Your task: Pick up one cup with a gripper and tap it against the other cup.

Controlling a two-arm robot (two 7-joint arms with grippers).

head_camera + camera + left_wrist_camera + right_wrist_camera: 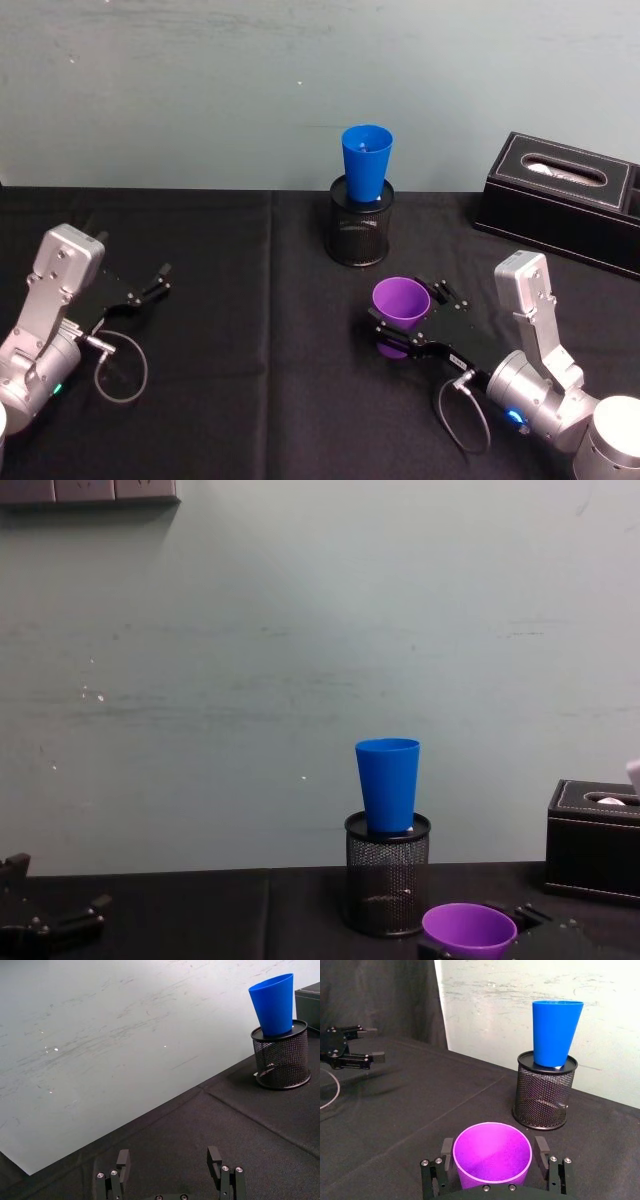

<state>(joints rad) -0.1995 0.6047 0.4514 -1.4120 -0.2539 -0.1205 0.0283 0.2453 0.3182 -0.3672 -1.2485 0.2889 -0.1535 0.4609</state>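
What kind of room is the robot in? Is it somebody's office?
Probably an office or lab desk. A black cloth-covered table stands against a plain pale wall. On it are a mesh pen holder with a blue cup on top of it and a black tissue box.

The right arm is reaching in from the lower right of the head view, its silver wrist angled toward the middle of the desk, and the right tool [405,322] is open around the purple cup [401,301] with one black finger on each side of the cup. In the right wrist view the fingers [542,1149] are standing clear of the cup's sides just under its rim. The left arm is sitting at the left side of the desk, and the left tool [158,279] is hanging with its two fingers spread apart, holding nothing.
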